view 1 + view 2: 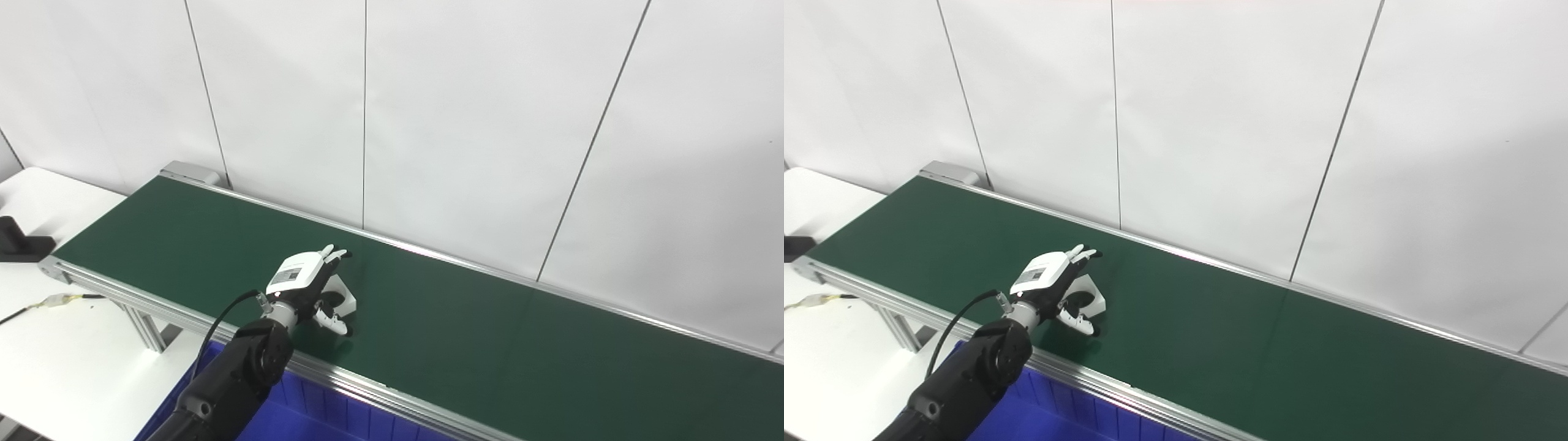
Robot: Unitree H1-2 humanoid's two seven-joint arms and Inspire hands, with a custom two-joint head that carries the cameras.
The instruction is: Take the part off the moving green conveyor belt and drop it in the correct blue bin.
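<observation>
Lying under the left robot hand [309, 286] — white part [344, 299], touching.

White wall panels [478, 122], split by thin dark vertical seams, fill the space beyond and above the hand. To the hand's left stands a white table [55, 343], with a black block [18, 244] at its far edge and a yellowish cable connector [58, 300] lying nearer.
</observation>
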